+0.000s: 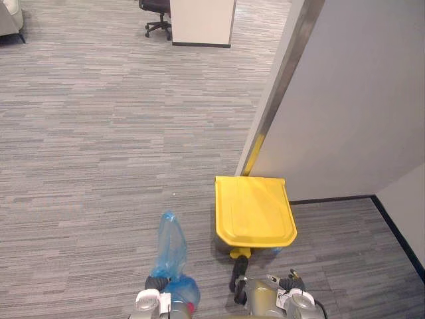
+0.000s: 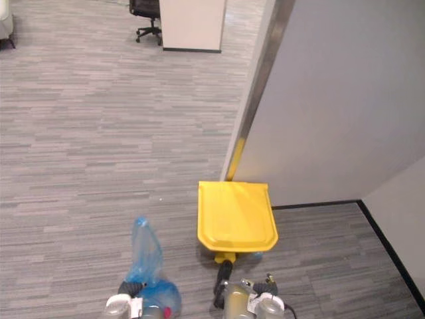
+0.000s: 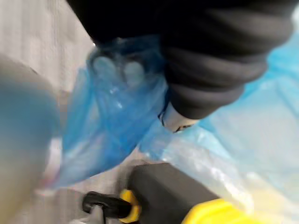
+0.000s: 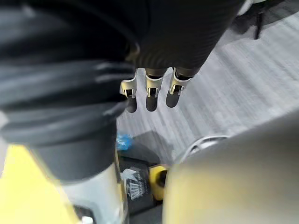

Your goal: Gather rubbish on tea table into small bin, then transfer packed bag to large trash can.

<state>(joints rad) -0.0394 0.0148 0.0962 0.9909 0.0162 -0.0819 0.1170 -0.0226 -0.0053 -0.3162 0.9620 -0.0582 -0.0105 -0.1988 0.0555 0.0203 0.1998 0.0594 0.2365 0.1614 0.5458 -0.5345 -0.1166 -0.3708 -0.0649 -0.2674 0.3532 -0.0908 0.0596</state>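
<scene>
In the left eye view, nearest at the bottom edge, the left hand (image 1: 155, 284) holds the blue bag (image 1: 170, 256). The bag's loose neck stands up above the hand and a fuller bulge sits low beside it. The bag is just left of the large trash can (image 1: 254, 211) and apart from it. The can's yellow top lies flat and closed. The right hand (image 1: 239, 274) hangs just in front of the can's near edge. A grey wall panel (image 1: 345, 100) rises right behind the can, and an office chair (image 1: 157, 12) is far beyond it across the carpet (image 1: 99, 133).

The right eye view gives the same layout, with a strip of carpet between the bag and the can.

In the left wrist view, blue film is bunched round the left hand. Its fingers (image 3: 114, 70) show through the plastic, curled into it, so the hand is clenched on the bag. The can's black body and a yellow corner lie just past the bag.

In the right wrist view, that hand's fingers (image 4: 149, 95) hang loose and hold nothing, above the can's side.

Gathering looks finished, since the bag is packed and has been brought to the can. What seems left is raising the top, probably with the free right hand, and dropping the bag inside.
</scene>
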